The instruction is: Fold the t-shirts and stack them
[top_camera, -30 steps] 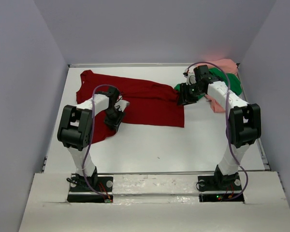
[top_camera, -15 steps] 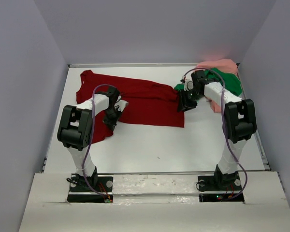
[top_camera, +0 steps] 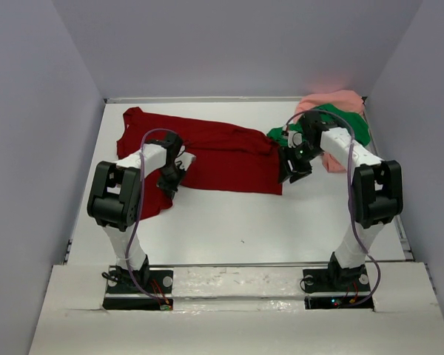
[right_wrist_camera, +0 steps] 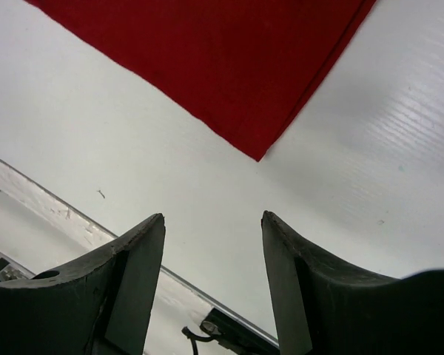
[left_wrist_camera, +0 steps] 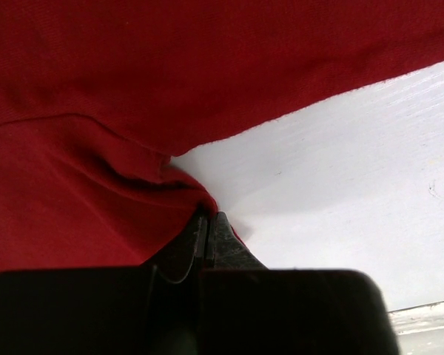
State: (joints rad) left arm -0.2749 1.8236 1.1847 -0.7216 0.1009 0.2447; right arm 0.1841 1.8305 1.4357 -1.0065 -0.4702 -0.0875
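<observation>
Fold-and-stack, early stage: no shirt folded, no stack begun, all three garments to be done. Red shirt (top_camera: pixel 222 151): dark red, opened out mostly flat on the table (top_camera: pixel 244 222), lying left of centre, collar end at the far left, hem end toward the right, one sleeve trailing near-left beside the left arm; shallow creases gather where it is pinched, a long, thick rumpled fold along its far side. Green shirt (top_camera: pixel 353 127): bright green, crumpled in the far right corner, unsorted. Pink shirt (top_camera: pixel 333 99): pale salmon, bunched against and partly under the green one, at the far right wall. Left gripper (left_wrist_camera: pixel 208 225): clenched, jaws together on a fold of the red shirt's near edge, close to the sleeve. Right gripper (right_wrist_camera: pixel 213 222): jaws apart, grasping nothing, poised just above the red shirt's near right hem corner, table showing between the fingers. Judged next: secure that corner, then fold.
</observation>
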